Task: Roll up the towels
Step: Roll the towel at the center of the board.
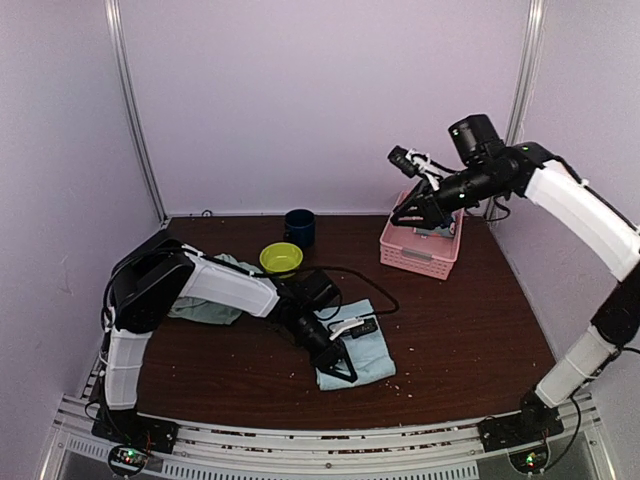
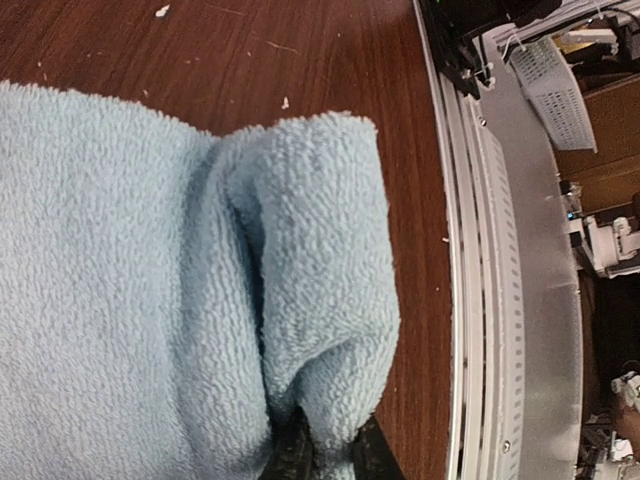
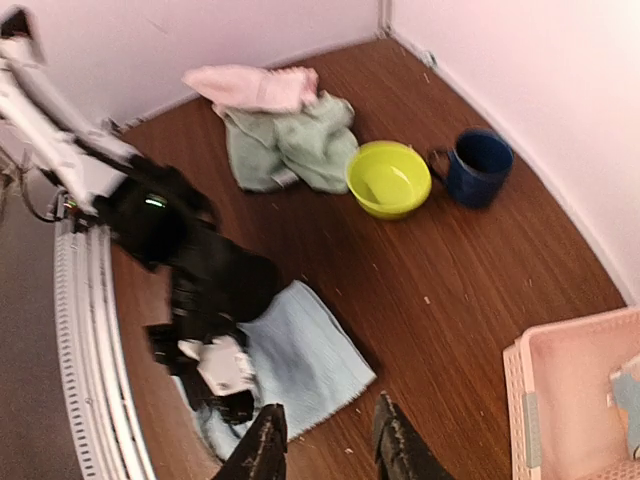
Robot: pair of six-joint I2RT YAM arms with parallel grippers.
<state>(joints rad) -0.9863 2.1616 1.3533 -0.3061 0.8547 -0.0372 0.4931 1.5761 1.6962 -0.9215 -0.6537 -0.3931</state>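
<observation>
Two arms are sharing one dark wooden table (image 1: pixel 470 340), the left arm reaching low across it and the right arm hanging high at the far right. One pink lattice basket (image 1: pixel 421 245) is sitting at the far right, and a scrap of light blue cloth (image 3: pixel 625 397) is showing inside it; how much of it there is cannot be told.

Three towels are lying on the table. The plain pale blue towel (image 1: pixel 362 348) is lying flat at the near centre. The mint green towel (image 3: pixel 290 145) is lying crumpled at the left, and the pink towel (image 3: pixel 255 87) is resting against its left edge.

One lime-green bowl (image 1: pixel 281 259) is sitting at the far centre, with one dark blue mug (image 1: pixel 299 227) just beyond it.

The left gripper (image 2: pixel 327 455) is pinching a raised fold of the pale blue towel at its near edge, its jaws clamped on the cloth. The right gripper (image 3: pixel 328 410) is hanging above the basket with its jaws parted, grasping nothing.
</observation>
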